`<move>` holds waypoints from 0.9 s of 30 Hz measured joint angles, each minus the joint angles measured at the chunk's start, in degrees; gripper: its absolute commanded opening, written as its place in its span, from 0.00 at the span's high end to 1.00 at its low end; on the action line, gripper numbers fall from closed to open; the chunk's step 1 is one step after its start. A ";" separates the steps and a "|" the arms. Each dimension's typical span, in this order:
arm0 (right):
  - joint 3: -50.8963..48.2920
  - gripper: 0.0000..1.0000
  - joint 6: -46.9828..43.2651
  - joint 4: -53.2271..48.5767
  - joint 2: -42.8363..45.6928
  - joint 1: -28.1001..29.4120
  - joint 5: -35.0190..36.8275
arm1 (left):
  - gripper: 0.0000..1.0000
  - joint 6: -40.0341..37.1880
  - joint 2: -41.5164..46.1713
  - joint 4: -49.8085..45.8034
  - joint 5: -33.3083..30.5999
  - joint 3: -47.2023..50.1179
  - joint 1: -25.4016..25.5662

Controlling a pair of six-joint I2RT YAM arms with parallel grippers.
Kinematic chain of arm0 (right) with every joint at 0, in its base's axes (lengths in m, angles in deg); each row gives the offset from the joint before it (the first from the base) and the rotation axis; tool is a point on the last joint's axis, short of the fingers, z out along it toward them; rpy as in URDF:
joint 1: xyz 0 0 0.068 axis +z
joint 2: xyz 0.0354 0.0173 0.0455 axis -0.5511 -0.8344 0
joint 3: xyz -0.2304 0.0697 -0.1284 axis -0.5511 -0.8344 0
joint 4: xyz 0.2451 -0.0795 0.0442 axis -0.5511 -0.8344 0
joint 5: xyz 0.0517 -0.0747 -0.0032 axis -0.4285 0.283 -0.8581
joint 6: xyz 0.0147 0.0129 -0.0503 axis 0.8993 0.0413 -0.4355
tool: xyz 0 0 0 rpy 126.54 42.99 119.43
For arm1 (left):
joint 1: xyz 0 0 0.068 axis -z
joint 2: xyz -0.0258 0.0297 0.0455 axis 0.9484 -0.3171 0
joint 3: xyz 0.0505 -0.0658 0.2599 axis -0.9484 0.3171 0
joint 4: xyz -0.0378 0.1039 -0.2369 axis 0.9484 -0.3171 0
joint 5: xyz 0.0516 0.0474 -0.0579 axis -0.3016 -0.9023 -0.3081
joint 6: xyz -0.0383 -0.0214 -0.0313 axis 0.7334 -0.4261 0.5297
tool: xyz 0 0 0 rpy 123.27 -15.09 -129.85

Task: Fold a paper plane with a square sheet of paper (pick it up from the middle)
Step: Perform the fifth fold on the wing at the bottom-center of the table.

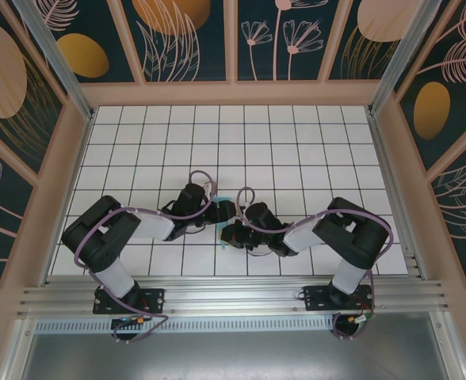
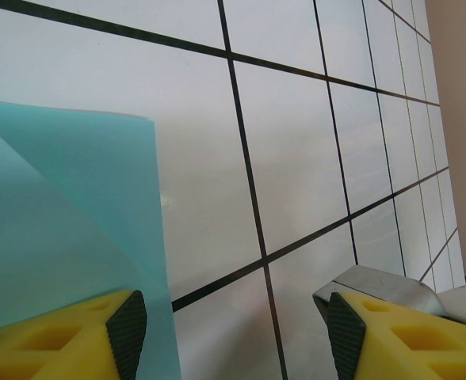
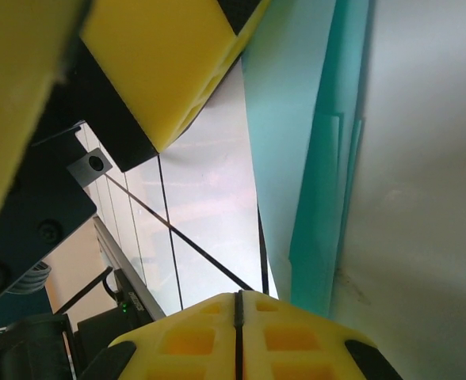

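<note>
1. Progress: your thin light turquoise square sheet of paper (image 2: 51, 214) is part-folded. L wrist view shows a diagonal crease, and R wrist view shows several stacked layers and edges.
2. My call: mid-task. Early folds are in, but there's no slim pointed dart w/ a central ridge yet as far as visible, so later folds and final shaping are left. In top view both wrists cover most of the sheet, so I can't tell the fold count.
3. Sheet location: between the two grippers, on the white tiled table w/ black grid lines (image 1: 296, 142).
4. Left gripper (image 2: 233, 317): jaws well apart w/ nothing between them. The sheet sits off to one side, passing behind the yellow finger at view-left. Can't tell if they touch.
5. Right gripper (image 3: 238, 305): yellow pads pressed together, no gap. The sheet's layered edge runs just beside its tip on view-right. No paper seen between the pads, so don't log a grip.
6. The L arm's yellow finger sits near, ahead of the right gripper tip.
7. Containers: none to log.
</note>
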 measured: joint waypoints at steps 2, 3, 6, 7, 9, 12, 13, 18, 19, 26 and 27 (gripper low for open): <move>-0.17 0.90 0.74 0.72 -0.07 0.13 -0.02 | 0.35 0.02 0.00 0.00 0.00 0.02 0.00; -0.22 0.90 1.22 1.38 -0.31 0.33 0.02 | 0.35 0.02 0.00 0.00 0.00 0.02 0.00; -0.26 0.91 2.23 3.30 -1.46 0.59 0.46 | 0.35 0.02 0.00 -0.02 -0.07 0.04 0.00; -0.26 0.91 2.47 3.91 -1.95 0.61 0.63 | 0.35 0.02 0.00 0.00 -0.07 0.07 0.00; -0.28 0.91 3.06 4.59 -2.99 0.63 0.98 | 0.35 0.02 0.02 0.02 -0.13 0.09 0.00; -0.55 0.91 3.67 5.20 -4.02 1.01 1.75 | 0.35 0.04 0.09 0.46 -0.26 0.37 0.00; -0.55 0.91 3.69 5.20 -4.00 1.14 1.97 | 0.35 0.07 0.13 0.50 -0.31 0.44 0.02; -0.72 0.90 3.69 5.79 -4.00 1.75 2.89 | 0.35 0.26 0.13 1.09 -0.42 0.74 0.02; -0.72 0.90 3.69 5.88 -4.00 1.88 3.08 | 0.35 0.26 0.13 1.18 -0.44 0.79 0.02; -0.94 0.93 3.43 0.81 0.94 3.39 5.05 | 0.39 1.29 0.13 1.38 -1.14 0.96 0.02; -0.94 0.93 3.43 -0.39 2.19 3.89 5.84 | 0.41 1.62 0.13 1.40 -1.42 1.05 0.02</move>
